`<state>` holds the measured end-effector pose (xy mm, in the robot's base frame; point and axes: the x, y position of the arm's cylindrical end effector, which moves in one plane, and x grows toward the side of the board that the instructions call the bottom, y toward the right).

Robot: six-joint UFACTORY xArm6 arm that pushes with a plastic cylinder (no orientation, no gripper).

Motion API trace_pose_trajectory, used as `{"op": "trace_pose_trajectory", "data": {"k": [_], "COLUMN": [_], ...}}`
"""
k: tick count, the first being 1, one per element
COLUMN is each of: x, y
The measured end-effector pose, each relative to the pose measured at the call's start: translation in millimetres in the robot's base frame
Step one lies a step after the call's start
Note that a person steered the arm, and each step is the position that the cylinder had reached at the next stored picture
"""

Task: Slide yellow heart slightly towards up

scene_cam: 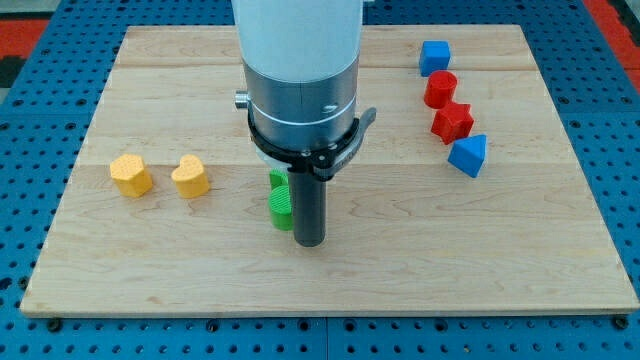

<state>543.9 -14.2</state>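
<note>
While my tip (pixel 310 243) is resting beside the green block (pixel 281 203), with no jaws to open and holding nothing, I am planning to swing under the yellow heart (pixel 190 176), left of it, then nudge gently toward the view's top.

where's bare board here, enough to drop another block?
Free: the bottom strip below my tip, the stretch between the green block and the blue/red column, and the top-left corner above the yellow heart and the other yellow block. Crowded: upper right, where blue cube, red cylinder, red star and blue wedge sit packed.
</note>
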Motion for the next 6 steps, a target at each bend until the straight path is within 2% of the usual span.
{"op": "trace_pose_trajectory", "data": {"k": [1,2,3,4,5,6], "x": [3.0,12.8,-0.9,-48.9,-79.1,-87.4], "y": [-2.5,-68.9,-138.1,-131.9,-142.6,-125.7]}}
